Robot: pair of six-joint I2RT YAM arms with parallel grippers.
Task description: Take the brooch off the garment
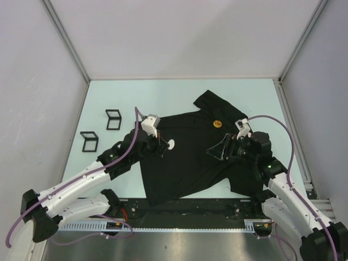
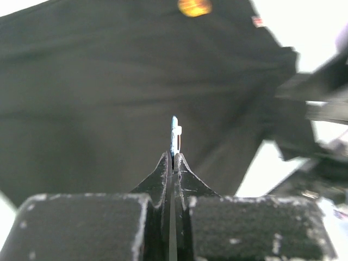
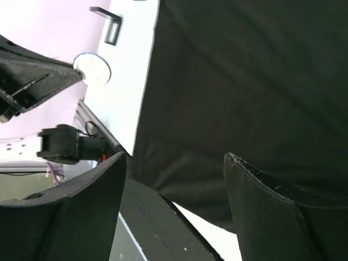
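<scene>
The garment, a black T-shirt [image 1: 190, 155], lies spread on the pale table. My left gripper [image 1: 166, 145] is shut on a small white round brooch [image 1: 172, 144] and holds it over the shirt's left part. In the left wrist view the brooch [image 2: 175, 135] stands edge-on between the shut fingertips. It also shows in the right wrist view [image 3: 92, 69]. An orange round badge [image 1: 217, 123] sits on the shirt near the far sleeve, next to a red-and-white tag [image 2: 257, 21]. My right gripper [image 1: 217, 150] is open and empty, well above the shirt's right part [image 3: 244, 81].
Two small black frame stands [image 1: 113, 119] [image 1: 89, 141] sit on the table left of the shirt. White enclosure walls close in the left, far and right sides. A black rail [image 1: 185, 209] runs along the near edge under the shirt's hem.
</scene>
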